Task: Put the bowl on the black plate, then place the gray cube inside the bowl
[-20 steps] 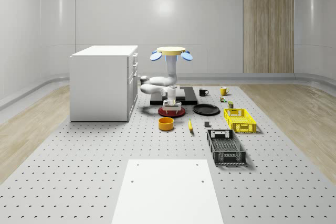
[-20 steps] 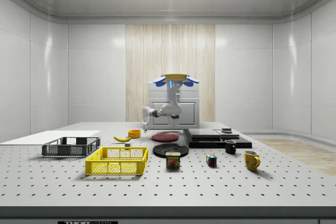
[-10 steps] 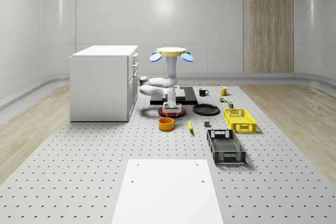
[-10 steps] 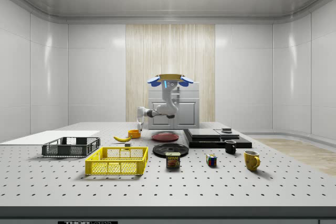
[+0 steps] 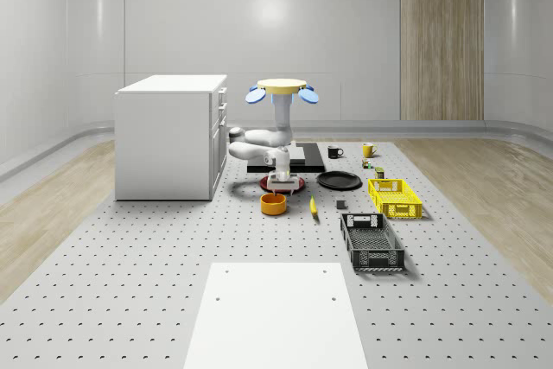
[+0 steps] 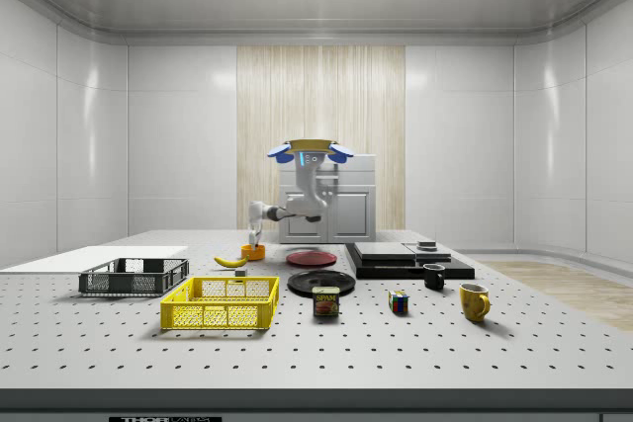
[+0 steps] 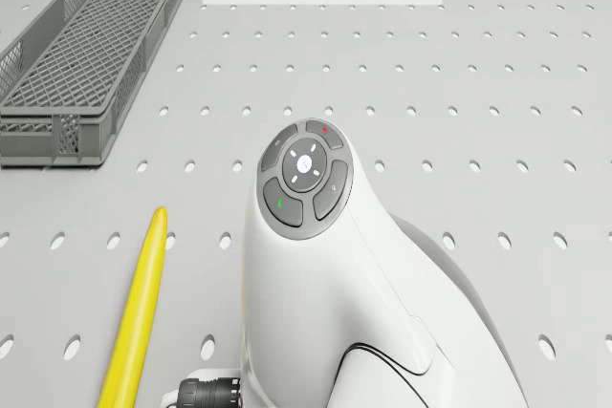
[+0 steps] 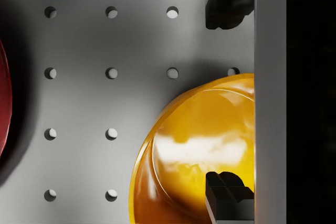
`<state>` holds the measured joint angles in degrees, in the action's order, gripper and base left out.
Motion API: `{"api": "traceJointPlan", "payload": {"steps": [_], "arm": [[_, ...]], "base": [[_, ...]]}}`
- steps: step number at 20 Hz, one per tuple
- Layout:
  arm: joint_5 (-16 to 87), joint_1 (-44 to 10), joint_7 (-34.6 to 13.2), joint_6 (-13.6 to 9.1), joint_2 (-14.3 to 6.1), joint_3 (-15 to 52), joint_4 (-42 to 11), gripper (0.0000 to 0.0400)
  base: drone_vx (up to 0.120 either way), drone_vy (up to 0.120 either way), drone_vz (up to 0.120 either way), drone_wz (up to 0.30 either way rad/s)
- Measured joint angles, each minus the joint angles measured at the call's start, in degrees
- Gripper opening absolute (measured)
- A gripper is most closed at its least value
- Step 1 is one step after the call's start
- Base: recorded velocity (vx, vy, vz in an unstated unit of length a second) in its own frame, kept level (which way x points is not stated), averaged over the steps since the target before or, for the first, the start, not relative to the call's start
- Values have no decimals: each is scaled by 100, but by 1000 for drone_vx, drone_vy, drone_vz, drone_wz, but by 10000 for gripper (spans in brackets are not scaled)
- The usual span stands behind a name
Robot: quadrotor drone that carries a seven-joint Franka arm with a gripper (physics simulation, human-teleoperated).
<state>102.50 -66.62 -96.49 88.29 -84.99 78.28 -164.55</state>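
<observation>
The orange bowl (image 5: 274,204) stands on the perforated table in front of the red plate (image 5: 294,185). In the wrist view the bowl (image 8: 194,150) lies just below my open gripper (image 8: 228,100). One fingertip (image 8: 228,195) is over the bowl's inside, the other over bare table, so the jaws straddle its rim. The drone (image 5: 281,85) hovers over the red plate with its arm reaching down to the gripper (image 5: 282,187). In the side view the gripper (image 6: 255,237) hangs right above the bowl (image 6: 253,252). The black plate (image 5: 339,181) lies to the whole-scene view's right. The small gray cube (image 5: 341,206) sits in front of it.
A banana (image 5: 313,206) lies right of the bowl. A yellow basket (image 5: 395,197) and a dark crate (image 5: 371,241) stand further right. The white cabinet (image 5: 171,136) is at the left, a black platform (image 5: 304,157) behind, a white sheet (image 5: 276,313) in front.
The drone and arm have shifted from over the red plate toward the bowl, leftward in the side view. The gripper now hangs over the bowl's rim.
</observation>
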Motion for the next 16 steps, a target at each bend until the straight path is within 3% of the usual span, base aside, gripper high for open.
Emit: {"api": "traceJointPlan", "payload": {"steps": [4,16], "arm": [[-15,-8,-7,34,-37,6,2,400],[400,-67,-6,289,-149,-457,97,400]], "base": [[120,40,0,0],[0,0,0,0]]}}
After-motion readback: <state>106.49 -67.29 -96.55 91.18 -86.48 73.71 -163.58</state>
